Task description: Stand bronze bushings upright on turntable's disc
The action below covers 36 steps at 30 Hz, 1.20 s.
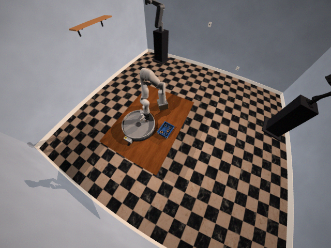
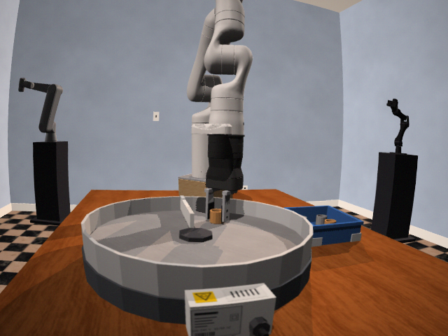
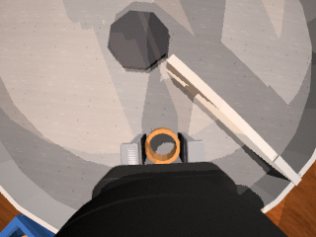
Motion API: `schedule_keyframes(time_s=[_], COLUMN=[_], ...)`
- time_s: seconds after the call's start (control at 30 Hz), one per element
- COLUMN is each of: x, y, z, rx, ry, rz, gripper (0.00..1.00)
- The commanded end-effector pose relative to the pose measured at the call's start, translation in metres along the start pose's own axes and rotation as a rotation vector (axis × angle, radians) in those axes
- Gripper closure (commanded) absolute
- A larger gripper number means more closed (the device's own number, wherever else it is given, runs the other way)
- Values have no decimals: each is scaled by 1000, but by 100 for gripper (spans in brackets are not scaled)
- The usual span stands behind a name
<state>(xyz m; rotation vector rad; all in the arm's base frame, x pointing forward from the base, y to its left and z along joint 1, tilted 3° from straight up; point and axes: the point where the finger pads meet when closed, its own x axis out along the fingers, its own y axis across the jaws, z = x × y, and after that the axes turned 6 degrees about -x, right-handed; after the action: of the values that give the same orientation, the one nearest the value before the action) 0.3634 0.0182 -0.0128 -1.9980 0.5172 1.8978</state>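
Observation:
My gripper (image 2: 216, 211) is shut on a bronze bushing (image 2: 215, 215), held upright with its open end up, low over the grey disc (image 2: 195, 239) of the turntable, behind the dark hub (image 2: 195, 234). In the wrist view the bronze bushing (image 3: 162, 146) sits between the two fingers, with the hub (image 3: 138, 41) ahead of it. I cannot tell whether its lower end touches the disc. The blue crate (image 2: 325, 224) stands to the right of the turntable and holds a steel bushing (image 2: 320, 218) and a bronze bushing (image 2: 330, 220); it shows several bushings in the top view (image 1: 166, 129).
A pale upright vane (image 2: 187, 212) runs from near the hub to the disc's rim, just left of the gripper. A raised wall (image 2: 195, 267) rings the disc. The control box (image 2: 229, 308) sits at the turntable's front. The arm's base (image 2: 193, 186) stands behind.

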Motion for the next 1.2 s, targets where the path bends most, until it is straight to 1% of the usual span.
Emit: schedule_keyframes(time_s=[0.0, 0.9, 0.93, 1.17], x=[0, 0, 0, 0], y=[0, 0, 0, 0], z=[0, 0, 0, 0], rx=[0, 0, 0, 0], ry=[1, 1, 1, 1], rz=[-1, -1, -1, -1], gripper=[100, 100, 22, 22])
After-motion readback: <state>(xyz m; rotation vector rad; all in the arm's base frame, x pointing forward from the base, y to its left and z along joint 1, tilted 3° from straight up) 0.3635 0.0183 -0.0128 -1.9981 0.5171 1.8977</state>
